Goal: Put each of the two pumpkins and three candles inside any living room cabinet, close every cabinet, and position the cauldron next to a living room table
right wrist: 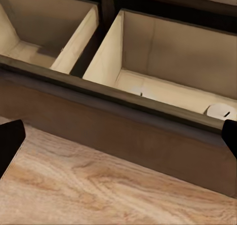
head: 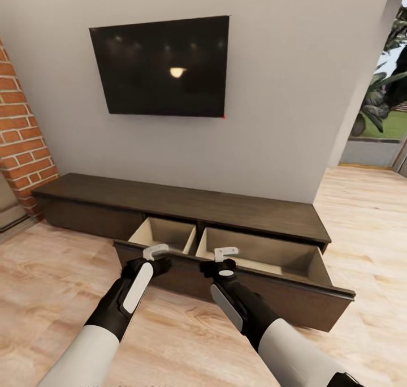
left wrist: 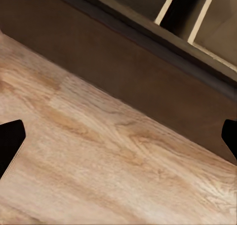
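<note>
Where pale plank floor meets cabinet, drawer out, both pincers released.

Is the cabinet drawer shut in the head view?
No. The cabinet has its wide drawer pulled out, its pale compartments exposed above the floor.

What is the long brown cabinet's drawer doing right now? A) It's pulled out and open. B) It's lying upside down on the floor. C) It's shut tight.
A: the cabinet has its wide drawer pulled out toward the robot, so you can see the pale beige compartments inside.
</note>
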